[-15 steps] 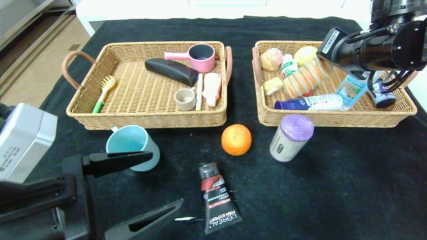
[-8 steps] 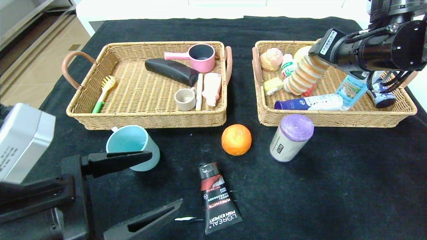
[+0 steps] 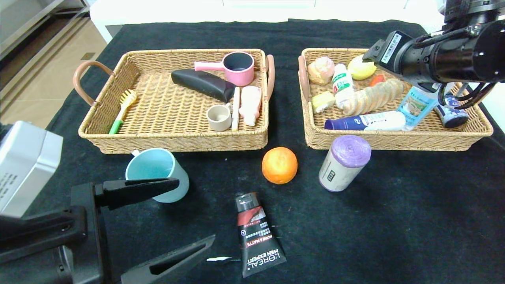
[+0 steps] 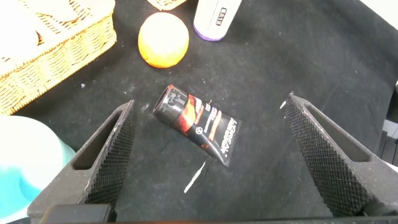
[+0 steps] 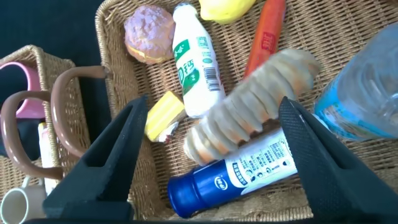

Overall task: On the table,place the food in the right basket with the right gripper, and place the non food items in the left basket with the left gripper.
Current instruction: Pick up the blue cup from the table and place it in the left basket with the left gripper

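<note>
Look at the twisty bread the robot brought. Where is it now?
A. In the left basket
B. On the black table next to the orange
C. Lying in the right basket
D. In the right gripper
C, the twisty bread lies in the right basket, under the open right gripper.

An orange ball [image 3: 279, 165] and a purple-topped roll [image 3: 344, 162] are sitting near the black claw [image 3: 156, 223].

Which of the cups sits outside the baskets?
The light blue cup, on the black cloth in front of the left basket. The beige cup lies inside that basket.
</note>
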`<state>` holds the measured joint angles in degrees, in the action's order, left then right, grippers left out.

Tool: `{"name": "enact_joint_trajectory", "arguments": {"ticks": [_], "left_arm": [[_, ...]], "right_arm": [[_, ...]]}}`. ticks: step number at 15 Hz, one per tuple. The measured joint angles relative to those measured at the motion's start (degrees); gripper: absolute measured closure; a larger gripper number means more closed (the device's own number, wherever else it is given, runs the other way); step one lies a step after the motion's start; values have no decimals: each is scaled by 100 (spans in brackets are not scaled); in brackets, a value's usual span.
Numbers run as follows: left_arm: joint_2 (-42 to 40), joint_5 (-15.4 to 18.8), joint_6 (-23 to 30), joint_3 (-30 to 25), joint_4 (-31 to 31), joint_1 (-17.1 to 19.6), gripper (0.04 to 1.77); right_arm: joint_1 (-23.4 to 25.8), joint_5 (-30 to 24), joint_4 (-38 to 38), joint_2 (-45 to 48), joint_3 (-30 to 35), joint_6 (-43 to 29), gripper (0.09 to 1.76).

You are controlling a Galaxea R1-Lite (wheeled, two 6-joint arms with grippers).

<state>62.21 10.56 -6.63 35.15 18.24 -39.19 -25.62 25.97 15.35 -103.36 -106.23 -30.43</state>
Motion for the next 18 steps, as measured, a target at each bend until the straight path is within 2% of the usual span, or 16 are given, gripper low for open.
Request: {"name": "enact_joint_trajectory", "arguments": {"ticks": [2,6,12,18], "left_arm": [[-4,2,7,5,0,0,9],[-4,-4,10,10,0,-2,9],[-22,-28,24,46,0,2,9],[-44,-43,24,71,-5,-2,9]], "right_arm": [[-122,62,0,130,171,182,27],[-425,-4,-28,797,964,1089,21],[-518,-1062,-48,2146,2487,2209,18],[-527,-2484,-50,3352,3934,3249,16]]}}
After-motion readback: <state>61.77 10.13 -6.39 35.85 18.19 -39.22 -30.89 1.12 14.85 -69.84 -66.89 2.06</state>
